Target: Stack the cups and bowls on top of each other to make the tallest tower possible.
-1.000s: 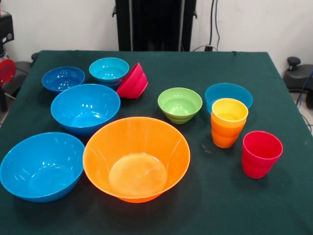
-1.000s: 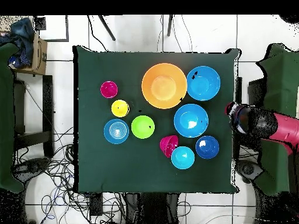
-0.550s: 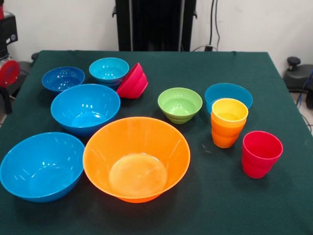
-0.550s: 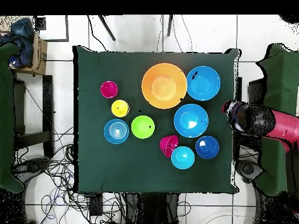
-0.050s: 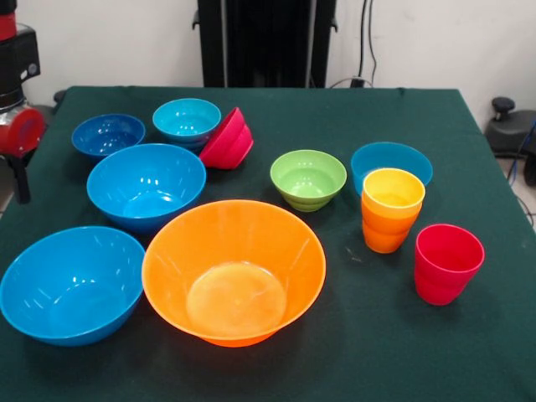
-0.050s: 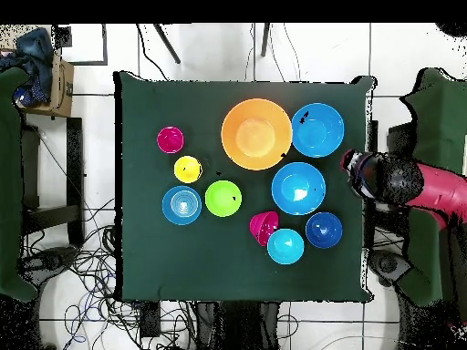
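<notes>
**Arm closing on table edge; no tower begun**

Only the arm has moved, edging inward at the overhead frame's right; jaws' state cannot be told. Advise seating a large blue bowl squarely inside the orange bowl, lower centre. Cups stand right, glossy, tapered, apparently nested yellow-in-orange.

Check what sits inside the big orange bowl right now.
Nothing: the orange bowl is empty in both views, its bare bottom showing. What its underside rests on is covered.
</notes>
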